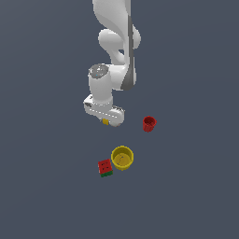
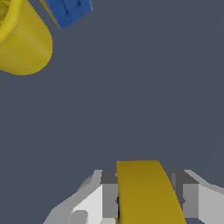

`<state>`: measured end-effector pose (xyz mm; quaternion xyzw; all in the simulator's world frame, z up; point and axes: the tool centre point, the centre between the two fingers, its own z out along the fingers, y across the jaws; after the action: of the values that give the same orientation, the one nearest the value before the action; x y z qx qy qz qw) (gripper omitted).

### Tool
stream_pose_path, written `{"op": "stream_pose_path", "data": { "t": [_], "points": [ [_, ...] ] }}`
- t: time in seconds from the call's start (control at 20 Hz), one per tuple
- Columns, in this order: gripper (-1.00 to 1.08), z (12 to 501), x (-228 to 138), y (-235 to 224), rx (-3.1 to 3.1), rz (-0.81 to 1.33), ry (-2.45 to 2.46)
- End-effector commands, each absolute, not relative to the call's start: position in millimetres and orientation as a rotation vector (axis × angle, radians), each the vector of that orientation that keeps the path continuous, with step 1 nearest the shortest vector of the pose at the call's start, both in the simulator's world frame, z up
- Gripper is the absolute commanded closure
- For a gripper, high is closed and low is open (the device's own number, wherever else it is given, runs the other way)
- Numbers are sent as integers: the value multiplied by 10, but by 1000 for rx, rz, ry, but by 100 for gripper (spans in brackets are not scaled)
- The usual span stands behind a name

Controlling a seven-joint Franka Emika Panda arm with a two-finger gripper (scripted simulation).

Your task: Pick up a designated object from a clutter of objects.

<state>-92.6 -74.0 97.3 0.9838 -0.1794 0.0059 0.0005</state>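
Observation:
The tiny yellow-orange piece [image 1: 105, 122] sits between my fingers just under the white hand. In the wrist view it is a yellow block [image 2: 146, 192] filling the gap between the two grey fingers [image 2: 108, 197]. My gripper [image 1: 106, 120] is shut on it. The yellow bowl [image 1: 122, 158] stands nearer the camera than the gripper, with the red-and-green cube [image 1: 105, 167] beside it. The red cup [image 1: 149, 123] is at the exterior view's right of the gripper. The white ball is not in view.
The wrist view shows the yellow bowl [image 2: 22, 43] and a blue face of the cube [image 2: 68, 11] well apart from my fingers. The dark grey floor [image 1: 186, 196] lies around the items. The arm's white links [image 1: 116, 42] rise behind the gripper.

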Motion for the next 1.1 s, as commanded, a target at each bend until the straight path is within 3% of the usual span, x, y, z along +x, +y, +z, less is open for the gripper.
{"op": "stream_pose_path", "data": {
  "t": [0.0,1.05],
  "points": [
    [108,1166,-919,-588,3089,19,-563],
    [108,3014,-805,896,3087,7,-561]
  ]
}}
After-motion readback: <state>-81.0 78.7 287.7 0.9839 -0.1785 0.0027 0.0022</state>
